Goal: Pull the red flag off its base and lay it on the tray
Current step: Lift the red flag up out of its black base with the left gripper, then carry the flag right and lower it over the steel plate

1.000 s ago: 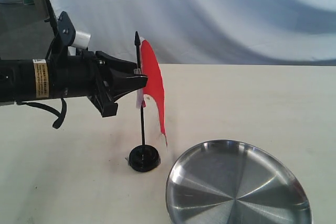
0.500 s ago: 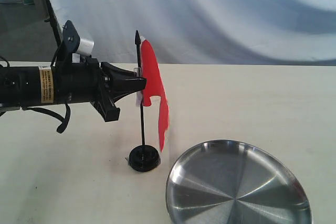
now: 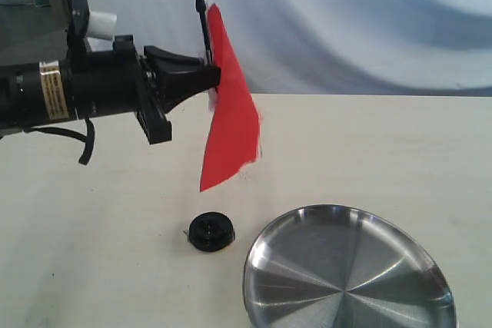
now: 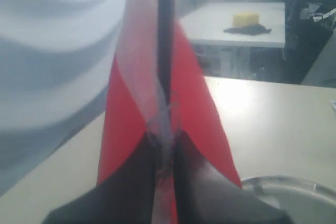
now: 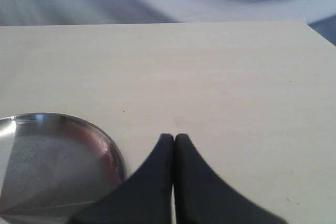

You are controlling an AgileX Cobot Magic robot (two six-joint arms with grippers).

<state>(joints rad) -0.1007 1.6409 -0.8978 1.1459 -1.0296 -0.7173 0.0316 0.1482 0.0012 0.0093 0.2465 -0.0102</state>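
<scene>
My left gripper (image 3: 209, 76) is shut on the pole of the red flag (image 3: 229, 124) and holds it in the air, above and a little behind the base (image 3: 211, 231). The cloth hangs down and to the right of the pole. The black round base sits alone on the table, its centre hole showing. The steel tray (image 3: 346, 270) lies at the front right of the base. In the left wrist view the red flag (image 4: 189, 98) fills the space ahead of my left gripper (image 4: 165, 139). My right gripper (image 5: 174, 139) is shut with nothing in it, beside the tray (image 5: 52, 166).
A pale wooden table (image 3: 369, 144) carries everything, with a white cloth backdrop (image 3: 346, 21) behind it. In the left wrist view another table (image 4: 231, 24) with a yellow block (image 4: 244, 19) stands further off.
The left gripper has risen with the flag, and the pole has come out of the base. The base stayed in place on the table. The cloth has swung outward.
</scene>
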